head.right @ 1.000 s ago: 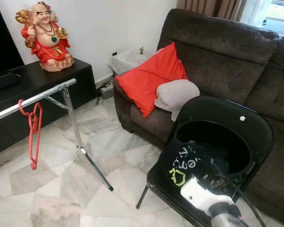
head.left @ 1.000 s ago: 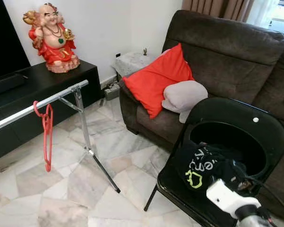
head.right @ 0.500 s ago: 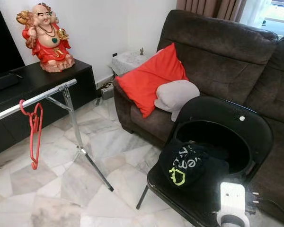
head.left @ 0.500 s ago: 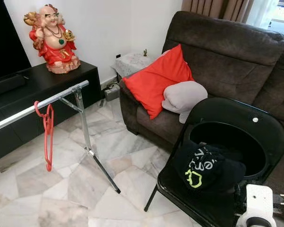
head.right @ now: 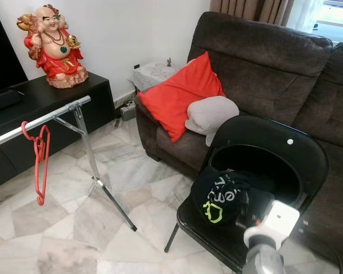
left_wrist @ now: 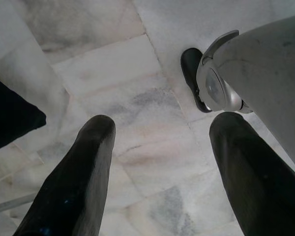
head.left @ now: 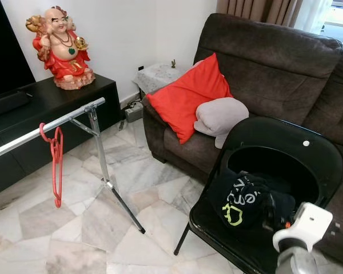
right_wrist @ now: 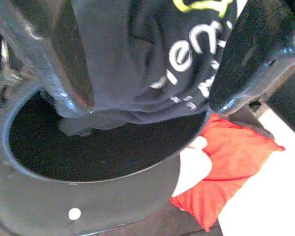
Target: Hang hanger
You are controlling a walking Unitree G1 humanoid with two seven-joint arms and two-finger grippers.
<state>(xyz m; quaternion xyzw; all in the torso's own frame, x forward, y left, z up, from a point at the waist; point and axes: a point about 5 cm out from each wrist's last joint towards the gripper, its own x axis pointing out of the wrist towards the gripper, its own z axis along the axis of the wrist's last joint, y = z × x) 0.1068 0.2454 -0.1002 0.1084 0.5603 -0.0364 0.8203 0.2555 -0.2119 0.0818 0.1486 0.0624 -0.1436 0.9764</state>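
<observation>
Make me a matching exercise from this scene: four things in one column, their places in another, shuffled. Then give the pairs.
Things:
1. red hanger
2. dark garment
3. red cushion
4. figurine

Places:
A. on the brown sofa
B. on the black cabinet
C. hooked on the metal rail
D. on the black folding chair

Pairs: 1-C, 2-D, 3-A, 4-B
</observation>
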